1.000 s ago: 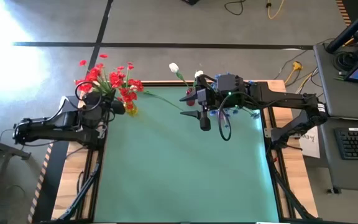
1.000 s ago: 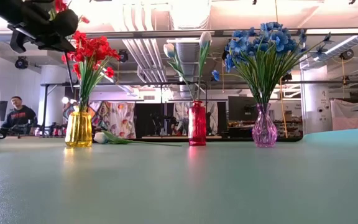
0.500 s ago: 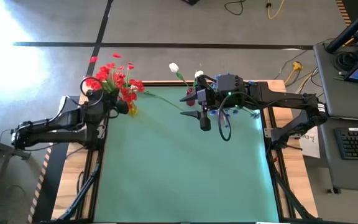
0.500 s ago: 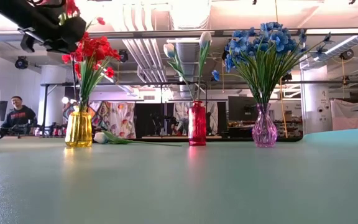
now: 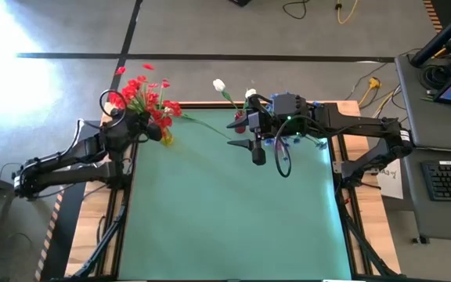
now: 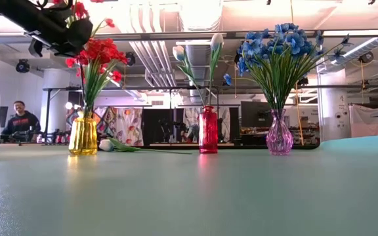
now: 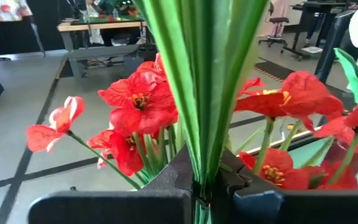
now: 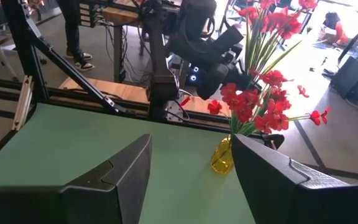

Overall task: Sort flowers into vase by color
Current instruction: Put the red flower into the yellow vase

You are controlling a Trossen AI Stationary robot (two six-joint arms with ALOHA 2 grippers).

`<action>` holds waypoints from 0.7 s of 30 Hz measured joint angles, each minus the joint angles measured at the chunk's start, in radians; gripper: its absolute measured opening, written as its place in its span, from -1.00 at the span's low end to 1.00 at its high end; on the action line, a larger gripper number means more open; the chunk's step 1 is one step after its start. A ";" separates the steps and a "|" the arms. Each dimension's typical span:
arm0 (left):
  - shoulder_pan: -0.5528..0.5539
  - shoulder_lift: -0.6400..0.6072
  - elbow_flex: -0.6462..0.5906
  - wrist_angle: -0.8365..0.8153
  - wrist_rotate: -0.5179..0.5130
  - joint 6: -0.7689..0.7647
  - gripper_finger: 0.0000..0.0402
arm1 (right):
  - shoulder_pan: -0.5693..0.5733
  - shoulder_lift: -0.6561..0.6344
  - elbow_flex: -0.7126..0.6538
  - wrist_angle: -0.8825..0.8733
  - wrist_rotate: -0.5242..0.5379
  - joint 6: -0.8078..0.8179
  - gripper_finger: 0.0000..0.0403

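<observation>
- Red flowers' (image 7: 135, 106) green stems sat clamped in the left hand (image 7: 207, 180), seen only in its wrist view.
- Right hand (image 8: 191, 168) hovered, fingers apart, facing the yellow vase (image 8: 222, 158).

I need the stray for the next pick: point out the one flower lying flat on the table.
The white flower lies on the green mat between the yellow vase and the red vase; every other flower stands upright in a vase, except the red ones held in the left hand.
</observation>
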 joint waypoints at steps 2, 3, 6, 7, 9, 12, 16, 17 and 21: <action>0.012 0.000 0.000 0.000 0.023 -0.011 -1.00 | 0.000 0.000 0.000 0.000 0.000 0.000 0.07; 0.017 0.000 0.000 0.000 0.034 -0.015 -1.00 | 0.000 0.000 0.000 0.000 0.000 0.000 0.07; 0.026 0.001 -0.007 0.000 0.036 -0.018 -1.00 | 0.000 0.000 0.000 0.000 0.000 0.000 0.07; 0.027 0.001 -0.009 0.000 0.035 -0.018 -1.00 | 0.000 0.000 0.000 0.000 0.000 0.000 0.07; 0.030 0.001 -0.015 0.000 0.035 -0.022 -1.00 | 0.000 0.000 -0.001 0.001 0.000 0.000 0.07; 0.030 0.001 -0.024 0.000 0.034 -0.031 -1.00 | 0.000 0.000 -0.004 0.001 0.000 0.000 0.07; 0.032 -0.001 -0.039 0.001 0.023 -0.044 -1.00 | 0.000 0.000 -0.005 0.001 0.000 0.001 0.07; 0.032 -0.001 -0.046 0.001 0.017 -0.045 -1.00 | 0.000 0.000 -0.005 0.001 0.000 0.000 0.07; 0.032 -0.001 -0.074 0.008 0.012 -0.079 -1.00 | 0.000 0.000 -0.005 0.001 0.000 0.000 0.07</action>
